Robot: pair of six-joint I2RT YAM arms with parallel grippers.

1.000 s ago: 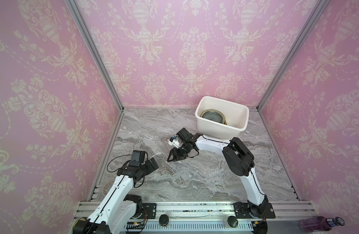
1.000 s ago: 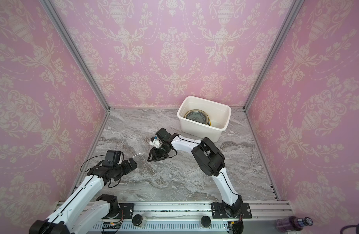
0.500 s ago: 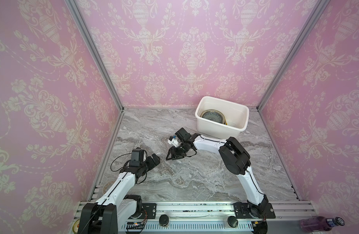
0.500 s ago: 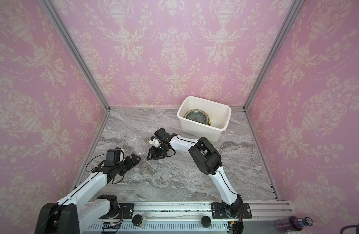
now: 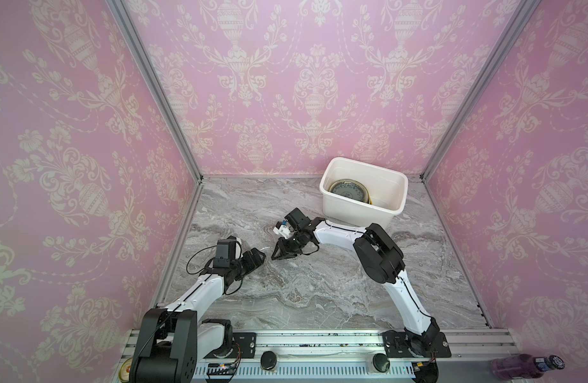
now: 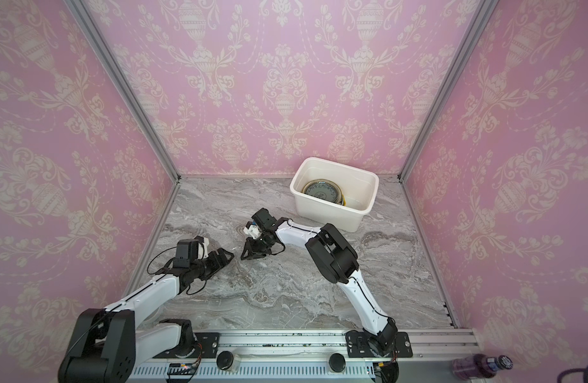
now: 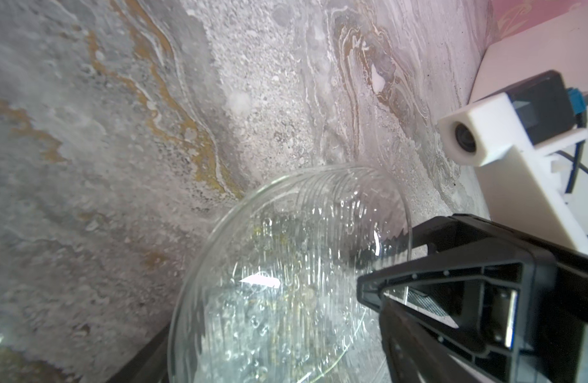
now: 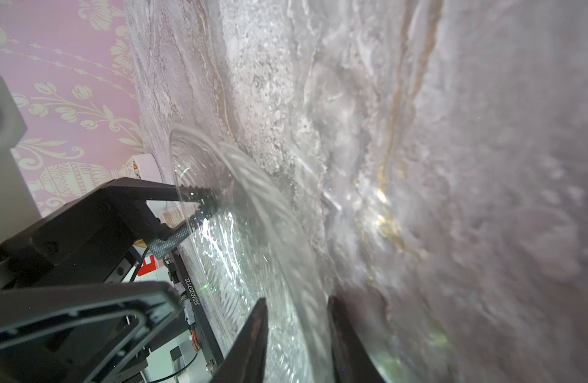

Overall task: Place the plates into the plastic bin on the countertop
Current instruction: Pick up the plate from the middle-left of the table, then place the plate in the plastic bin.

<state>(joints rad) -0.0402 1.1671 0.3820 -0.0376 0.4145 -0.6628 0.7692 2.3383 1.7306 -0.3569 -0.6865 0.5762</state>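
Two black claws meet at one round clear ribbed glass plate (image 7: 286, 282). It lies on the grey marble-patterned countertop (image 5: 319, 291), well apart from the white rectangular plastic bin (image 5: 358, 215), to the bin's left and nearer the arm bases. The plate hardly shows in both top views; the wrist views carry it.

On the right gripper (image 8: 302, 331) the jaws are narrow, one either side of the plate's rim on the side facing the bin. Cannot tell if they pinch yet. On the left gripper (image 8: 189, 215) the jaws are wide, straddling the rim on the side away from the bin, with the top finger over the lip.

Likely reason for two arms: flat glass on a flat top gives no edge to get under, so one claw steadies or tips while the other takes hold.

Inside the bin a teal patterned plate (image 5: 349, 191) tops a stack. No other plate is seen outside the bin, so this is judged the last grasp, with the carry to the bin to come. Risk: slick glass slips from a rim pinch.
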